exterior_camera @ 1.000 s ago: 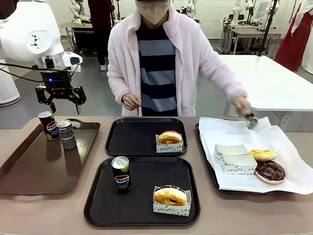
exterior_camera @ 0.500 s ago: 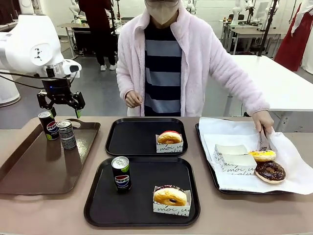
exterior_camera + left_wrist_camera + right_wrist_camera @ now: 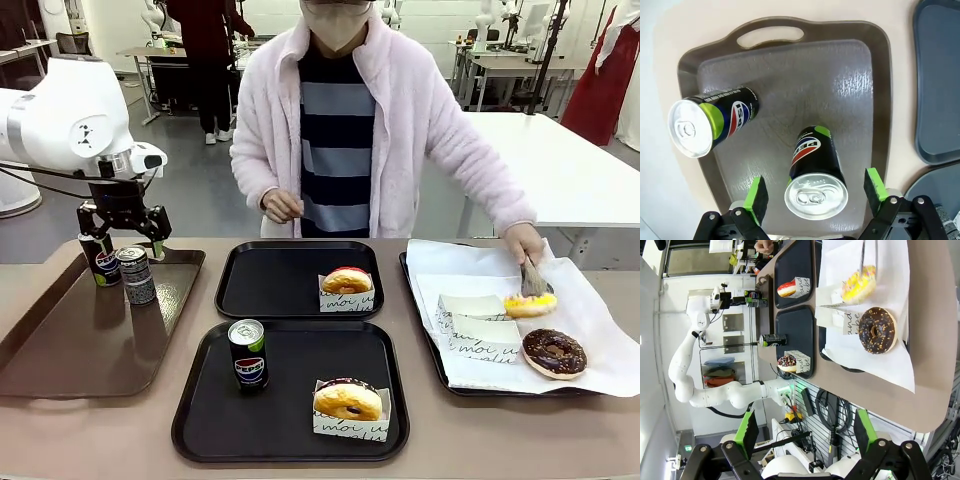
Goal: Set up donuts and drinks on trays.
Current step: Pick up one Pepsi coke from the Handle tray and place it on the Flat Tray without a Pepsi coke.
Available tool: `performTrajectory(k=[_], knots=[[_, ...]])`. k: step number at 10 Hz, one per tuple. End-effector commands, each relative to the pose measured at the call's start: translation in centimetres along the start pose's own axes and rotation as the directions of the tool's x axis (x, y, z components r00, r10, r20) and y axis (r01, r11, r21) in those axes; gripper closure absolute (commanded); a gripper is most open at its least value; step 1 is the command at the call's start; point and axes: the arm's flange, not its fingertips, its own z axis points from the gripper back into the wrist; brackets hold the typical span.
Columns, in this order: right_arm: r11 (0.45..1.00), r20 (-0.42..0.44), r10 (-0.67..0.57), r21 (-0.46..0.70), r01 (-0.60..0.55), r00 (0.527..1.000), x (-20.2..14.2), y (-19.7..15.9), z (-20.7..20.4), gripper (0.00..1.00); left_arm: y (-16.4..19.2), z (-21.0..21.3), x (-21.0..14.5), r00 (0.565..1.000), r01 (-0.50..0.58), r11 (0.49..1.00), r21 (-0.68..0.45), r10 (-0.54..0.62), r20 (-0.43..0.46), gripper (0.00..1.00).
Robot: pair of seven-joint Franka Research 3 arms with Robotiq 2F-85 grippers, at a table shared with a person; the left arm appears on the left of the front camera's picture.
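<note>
The left gripper (image 3: 122, 241) is coming down lower at upper left, and the person's hand (image 3: 522, 243) is carrying the yellow donut (image 3: 530, 305) with tongs (image 3: 531, 278) toward the empty sleeves (image 3: 478, 325). The tan table (image 3: 100, 430) is holding a brown tray (image 3: 60, 350) with two cans (image 3: 135, 275), a paper-lined tray (image 3: 500, 262) at right, and two black trays (image 3: 290, 400) at centre. The near one is carrying a can (image 3: 247, 354) and a sleeved donut (image 3: 347, 400), the far one a red-iced donut (image 3: 346, 281). White tables (image 3: 560, 170) are standing behind. In the left wrist view the jaws are hanging spread, straddling one upright can (image 3: 815, 175) without touching it. The right gripper (image 3: 805, 432) is hovering with its jaws parted and nothing between them.
</note>
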Motion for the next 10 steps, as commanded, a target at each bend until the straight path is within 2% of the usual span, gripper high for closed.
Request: performTrajectory(k=[1, 5, 10], knots=[[1.0, 0.006, 0.013, 0.018, -0.014, 1.0, 0.1, 0.0, 0.0, 0.0, 0.4, -1.0, 0.0, 1.0, -0.018, 1.0, 0.006, 0.018, -0.004, 0.0], [1.0, 0.006, 0.013, 0.018, -0.014, 1.0, 0.1, 0.0, 0.0, 0.0, 0.6, -2.9, -0.1, 0.998, -0.053, 0.998, -0.047, 0.051, -0.047, 0.0], [1.0, 0.006, 0.013, 0.018, -0.014, 1.0, 0.1, 0.0, 0.0, 0.0, 0.4, -3.3, -1.0, 0.998, -0.061, 0.997, -0.05, 0.06, -0.032, 0.0]])
